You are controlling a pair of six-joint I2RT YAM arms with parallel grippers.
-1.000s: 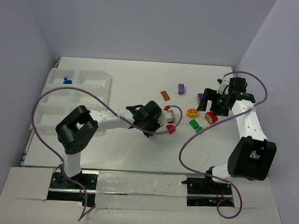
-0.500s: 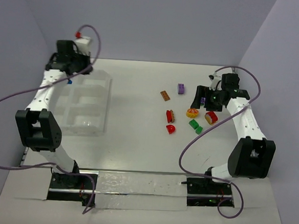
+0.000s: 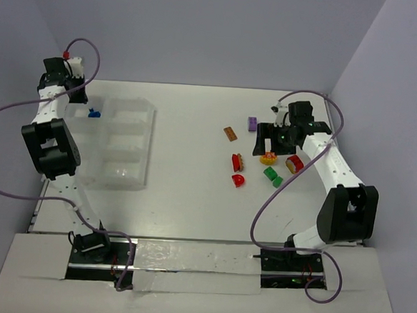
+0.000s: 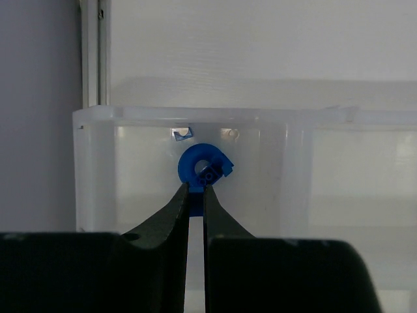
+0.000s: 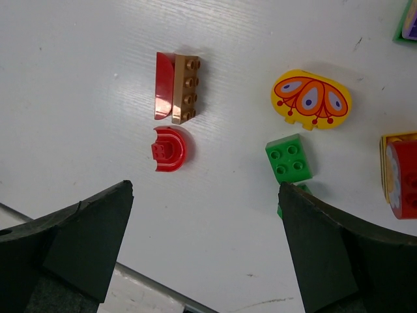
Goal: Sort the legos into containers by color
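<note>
One compartment of the tray, at its far-left corner, holds a blue piece; no other sorted piece shows. The left end effector, fingers pinched to a slit and seemingly gripping a small blue piece, hangs beside that corner. The right end effector gapes wide, unladen, over the loose legos on the tabletop well right of the tray, so sorting has barely begun. No writing is legible; a yellow piece bears only an orange printed pattern.
</note>
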